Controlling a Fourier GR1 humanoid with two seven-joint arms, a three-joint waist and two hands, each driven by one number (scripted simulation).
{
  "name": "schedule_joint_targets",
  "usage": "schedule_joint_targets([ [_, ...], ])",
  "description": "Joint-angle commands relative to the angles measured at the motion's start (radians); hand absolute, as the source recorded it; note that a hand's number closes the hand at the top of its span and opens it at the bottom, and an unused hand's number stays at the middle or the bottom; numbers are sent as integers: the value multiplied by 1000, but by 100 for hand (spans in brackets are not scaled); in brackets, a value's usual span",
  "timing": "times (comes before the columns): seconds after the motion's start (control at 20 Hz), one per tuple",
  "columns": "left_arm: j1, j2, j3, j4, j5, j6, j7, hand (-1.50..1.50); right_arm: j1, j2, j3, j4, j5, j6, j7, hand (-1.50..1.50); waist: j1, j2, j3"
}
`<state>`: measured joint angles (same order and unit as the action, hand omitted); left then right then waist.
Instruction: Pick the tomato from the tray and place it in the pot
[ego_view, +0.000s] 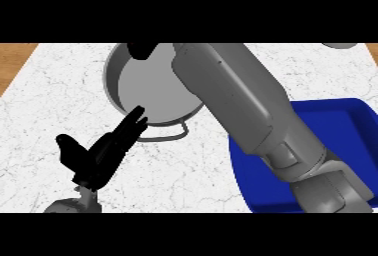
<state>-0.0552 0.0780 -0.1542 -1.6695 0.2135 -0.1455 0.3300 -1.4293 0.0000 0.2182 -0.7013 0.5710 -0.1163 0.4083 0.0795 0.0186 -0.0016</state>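
Note:
The grey pot (155, 95) stands at the back centre of the white counter, and its inside looks bare. The blue tray (341, 120) lies at the right, largely covered by my right forearm. No tomato shows in the tray or anywhere else. My right forearm stretches from the lower right across the tray to the pot's far rim. Only a small black part of my right hand (142, 49) shows there, at the picture's upper edge, and anything in it is hidden. My left hand (102, 154) is open at the lower left, its straight fingers pointing at the pot's near rim.
A thin wire handle (171, 136) hangs off the pot's near side. A grey object (339, 45) peeks in at the far right corner. Brown wood (15, 57) borders the counter at the far left.

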Motion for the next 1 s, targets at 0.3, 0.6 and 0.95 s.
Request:
schedule_joint_targets([
  [0.3, -29, -10, -31, 47, -24, -20, -11, 0, -39, 0, 85, 234, -196, -159, -140, 150, 64, 17, -3],
  [0.6, -103, -43, -52, 62, -23, -6, 27, 0, -17, 0, 33, 297, -322, -185, -154, -150, 92, 34, -2],
  [0.95, -107, -13, -41, 60, 0, -49, 34, 0, 46, 0, -30, 282, -511, -238, -312, -150, 128, 41, -1],
])
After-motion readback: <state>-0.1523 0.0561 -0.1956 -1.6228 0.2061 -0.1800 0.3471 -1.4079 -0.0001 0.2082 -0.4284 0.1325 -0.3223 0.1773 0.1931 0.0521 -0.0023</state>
